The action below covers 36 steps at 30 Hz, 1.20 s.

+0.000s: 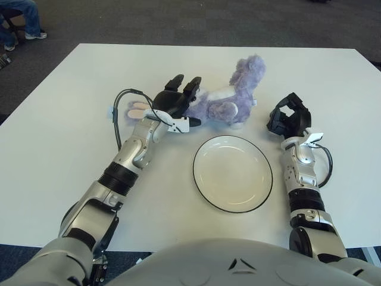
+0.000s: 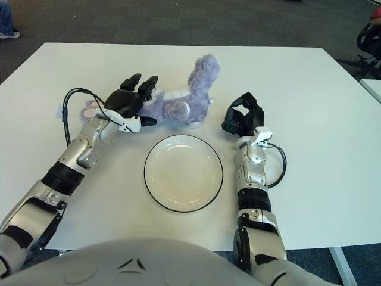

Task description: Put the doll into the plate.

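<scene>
While my left hand (image 1: pixel 172 102) sits over the head end of the fluffy lavender plush doll (image 1: pixel 223 101), its dark fingers (image 1: pixel 191 85) are spread wide open at the toy and the thumb reaches along the near side; I am not grasping the doll yet. My right hand (image 1: pixel 289 117) shows to the right of the doll, curled on nothing and clear of everything.

The doll lies on its side on the white surface (image 1: pixel 53 137), just beyond the far rim of the round white plate with a thin dark edge (image 1: pixel 232 173), not touching it.

My worry is the grip to come: the hand covers only one end of a soft, floppy body, so on a lift the rest may droop and drag, catch the plate rim and shove the plate, or the plush may slip out altogether.

Its long axis runs roughly left to right, tilted away from me toward the right, head under my hand and one fuzzy limb sticking up at the far right end.
</scene>
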Motion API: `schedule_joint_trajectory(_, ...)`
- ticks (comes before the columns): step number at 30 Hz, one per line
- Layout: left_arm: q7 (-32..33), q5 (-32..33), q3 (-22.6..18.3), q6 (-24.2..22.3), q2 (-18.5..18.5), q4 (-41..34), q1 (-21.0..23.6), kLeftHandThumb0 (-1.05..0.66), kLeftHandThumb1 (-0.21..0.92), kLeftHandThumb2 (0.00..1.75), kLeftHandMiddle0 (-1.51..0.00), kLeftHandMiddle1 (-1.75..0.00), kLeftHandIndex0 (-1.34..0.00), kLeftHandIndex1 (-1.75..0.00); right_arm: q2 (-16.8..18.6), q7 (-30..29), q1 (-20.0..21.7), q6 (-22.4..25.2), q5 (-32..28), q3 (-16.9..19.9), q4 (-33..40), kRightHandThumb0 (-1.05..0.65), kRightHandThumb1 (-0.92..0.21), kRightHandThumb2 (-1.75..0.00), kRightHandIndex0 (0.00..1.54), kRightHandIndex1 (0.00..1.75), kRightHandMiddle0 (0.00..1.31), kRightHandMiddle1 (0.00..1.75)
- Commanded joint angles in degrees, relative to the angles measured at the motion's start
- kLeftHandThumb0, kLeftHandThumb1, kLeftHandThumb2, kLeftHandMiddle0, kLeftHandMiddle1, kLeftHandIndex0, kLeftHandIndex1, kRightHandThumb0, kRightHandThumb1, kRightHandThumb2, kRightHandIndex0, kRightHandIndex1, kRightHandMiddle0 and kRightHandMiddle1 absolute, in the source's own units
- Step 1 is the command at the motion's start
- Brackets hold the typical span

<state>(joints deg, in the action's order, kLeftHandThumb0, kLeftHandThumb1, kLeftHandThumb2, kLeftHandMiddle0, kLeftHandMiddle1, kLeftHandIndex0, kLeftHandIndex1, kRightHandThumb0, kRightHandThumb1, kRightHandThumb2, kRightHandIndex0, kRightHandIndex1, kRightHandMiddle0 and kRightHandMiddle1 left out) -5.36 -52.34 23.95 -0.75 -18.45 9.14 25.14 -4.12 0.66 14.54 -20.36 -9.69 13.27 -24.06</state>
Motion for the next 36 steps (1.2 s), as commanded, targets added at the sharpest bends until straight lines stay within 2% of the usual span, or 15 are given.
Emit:
schedule_joint_trajectory(1,1.0,-1.1,0.9,-0.5,-0.1,2.0,1.7,-1.05,0.92,0.4,-0.09,-0.03,0.0,0.0,0.7,0.2,-1.7,-0.3,0.0,-0.2,-0.1,-0.5,-0.26,-1.38,1.26,1.75,0.66,1.75)
schedule_joint_trajectory(8,1.4,-2.1,2.9,-0.8,-0.1,6.3,3.7,-1.05,0.92,0.35,-0.07,-0.02,0.0,0.0,0.8,-0.1,-2.0,0.3,0.2,-0.4,0.7,-0.5,-0.26,-1.39,1.27,1.75,0.66,1.75)
schedule_joint_trajectory(17,1.3,-4.7,6.0,-3.4,1.8,9.7,6.4,-1.05,0.92,0.45,-0.05,0.0,0.0,0.0,0.9,-0.4,-2.4,1.4,0.3,-0.7,2.0,-0.51,-0.25,-1.4,1.28,1.75,0.67,1.75)
schedule_joint_trajectory(22,1.7,-2.9,6.0,-3.1,3.0,10.8,6.9,-1.05,0.92,0.44,-0.06,-0.01,0.0,0.0,0.9,-0.4,-2.5,1.7,0.2,-0.9,2.4,-0.51,-0.24,-1.41,1.28,1.75,0.67,1.75)
schedule_joint_trajectory(26,1.3,-0.9,5.7,-2.2,3.7,10.9,6.9,-1.05,0.92,0.38,-0.14,-0.06,0.0,0.0,0.9,-0.4,-2.6,1.7,0.1,-1.0,2.5,-0.51,-0.24,-1.41,1.28,1.75,0.68,1.75)
schedule_joint_trajectory(27,1.1,-0.2,5.6,-2.0,3.8,10.9,6.9,-1.05,0.92,0.35,-0.09,-0.26,0.0,0.0,0.9,-0.3,-2.6,1.7,0.1,-1.0,2.5,-0.51,-0.24,-1.41,1.29,1.75,0.68,1.75)
schedule_joint_trajectory(29,0.3,1.0,5.4,-1.8,4.0,10.7,6.9,-1.05,0.92,0.31,-0.04,-0.48,0.0,0.0,0.9,-0.3,-2.6,1.6,0.0,-1.1,2.5,-0.51,-0.24,-1.41,1.29,1.75,0.68,1.75)
schedule_joint_trajectory(32,-1.5,2.8,5.4,-1.8,4.0,10.5,7.0,-1.05,0.92,0.26,-0.01,-0.71,0.0,0.0,1.0,-0.1,-2.7,1.5,-0.1,-1.1,2.5,-0.51,-0.24,-1.41,1.29,1.75,0.68,1.75)
schedule_joint_trajectory(33,-2.0,3.3,5.4,-1.8,4.1,10.4,7.1,-1.05,0.91,0.23,-0.01,-0.9,-0.01,-0.01,1.0,0.0,-2.7,1.4,-0.2,-1.1,2.5,-0.51,-0.24,-1.41,1.29,1.75,0.68,1.75)
schedule_joint_trajectory(34,-2.6,3.9,5.4,-1.9,4.2,10.6,7.3,-1.05,0.91,0.22,-0.01,-0.97,-0.01,-0.01,1.0,0.1,-2.6,1.4,-0.2,-1.1,2.4,-0.51,-0.24,-1.41,1.29,1.75,0.68,1.75)
schedule_joint_trajectory(36,-3.3,4.7,5.4,-1.9,4.4,11.0,7.7,-1.05,0.9,0.16,0.0,-1.27,-0.01,-0.11,0.9,0.3,-2.6,1.3,-0.3,-1.1,2.4,-0.51,-0.24,-1.41,1.29,1.75,0.68,1.75)
